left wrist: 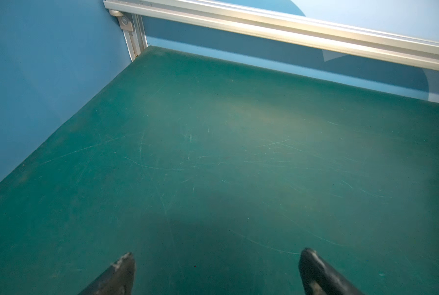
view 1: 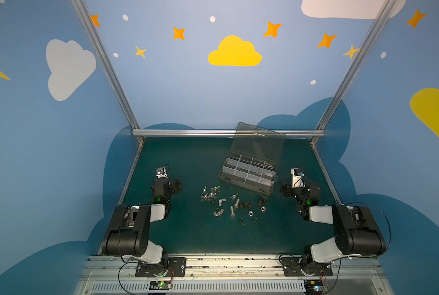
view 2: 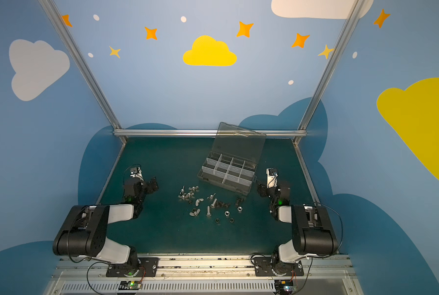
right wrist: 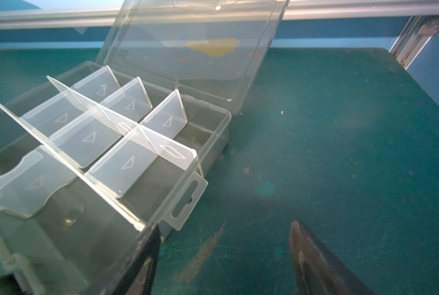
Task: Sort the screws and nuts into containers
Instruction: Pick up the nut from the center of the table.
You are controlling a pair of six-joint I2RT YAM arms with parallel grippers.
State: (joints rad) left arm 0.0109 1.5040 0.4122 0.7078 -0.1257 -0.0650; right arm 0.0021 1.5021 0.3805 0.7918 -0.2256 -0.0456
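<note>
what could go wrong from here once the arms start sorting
The screws and nuts lie bunched, some touching, so one pinch may catch two or scatter neighbours. The open right gripper hangs close to the organizer box corner; a swing could shove it or its raised lid.

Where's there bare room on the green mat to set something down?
Bare: the far-left corner between left gripper and rear aluminium rail, and the near strip by the arm bases. Crowded: the centre, silver and black screws and nuts before the clear plastic organizer box.
</note>
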